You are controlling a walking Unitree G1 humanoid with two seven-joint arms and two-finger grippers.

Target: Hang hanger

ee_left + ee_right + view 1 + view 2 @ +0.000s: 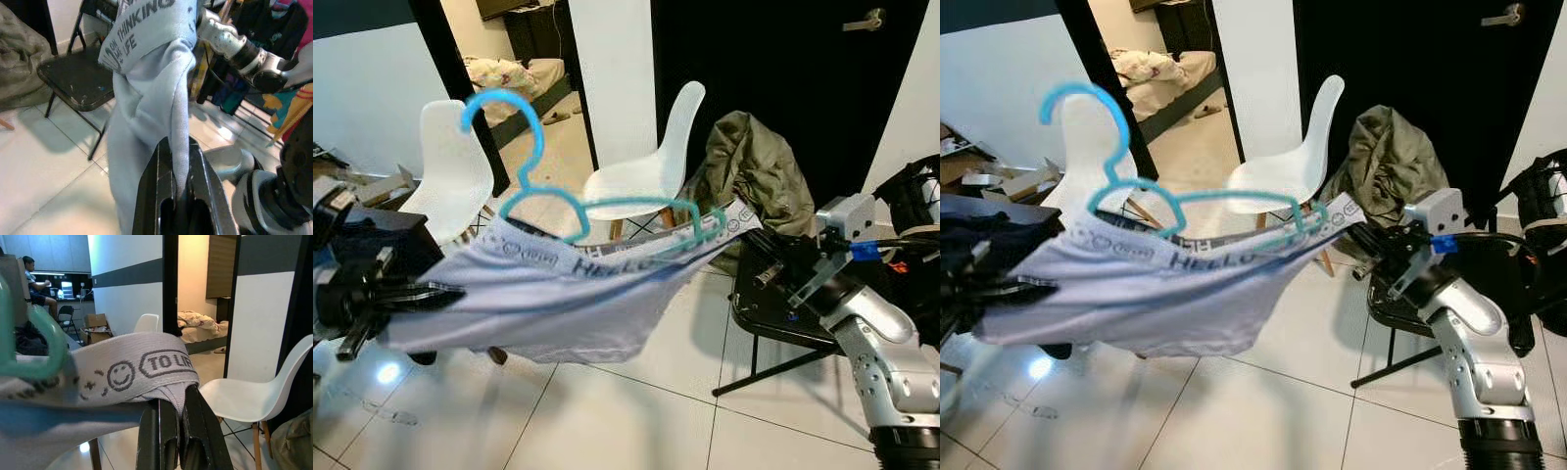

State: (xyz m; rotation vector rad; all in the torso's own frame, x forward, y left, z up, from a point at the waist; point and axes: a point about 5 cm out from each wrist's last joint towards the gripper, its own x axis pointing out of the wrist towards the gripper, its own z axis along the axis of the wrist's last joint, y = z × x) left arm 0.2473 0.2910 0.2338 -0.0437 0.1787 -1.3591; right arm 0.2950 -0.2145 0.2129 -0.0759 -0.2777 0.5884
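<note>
Two claws hold one pale lavender garment (558, 304) stretched between them above the tiled floor (636, 411). The left claw (178, 181), low on the robot's left, is clamped on a gathered fold of the cloth, which runs up from between its black fingers (154, 196). The right claw (171, 406), out on the robot's right, pinches the printed grey waistband (132, 369) at the garment's far corner, with the band draped over its closed fingertips.

A turquoise hanger (558, 196) sits on the garment between the two claws, touched by neither. Its lower bar is threaded along the waistband, the end nearer the right claw lies just beside that claw, and the hook stands up and curls toward the robot's left, free in the air and caught on nothing.

Beyond the right arm stands a black folding chair (773, 323). Behind it, an olive jacket (754, 171) is heaped against the dark door (783, 59). Two white shell chairs stand farther back, one (455, 171) behind the hook and one (651, 171) behind the bar. Through the doorway between them, a bed with crumpled bedding (504, 73) is visible. A seated person (36, 284) shows far off in the right wrist view.
</note>
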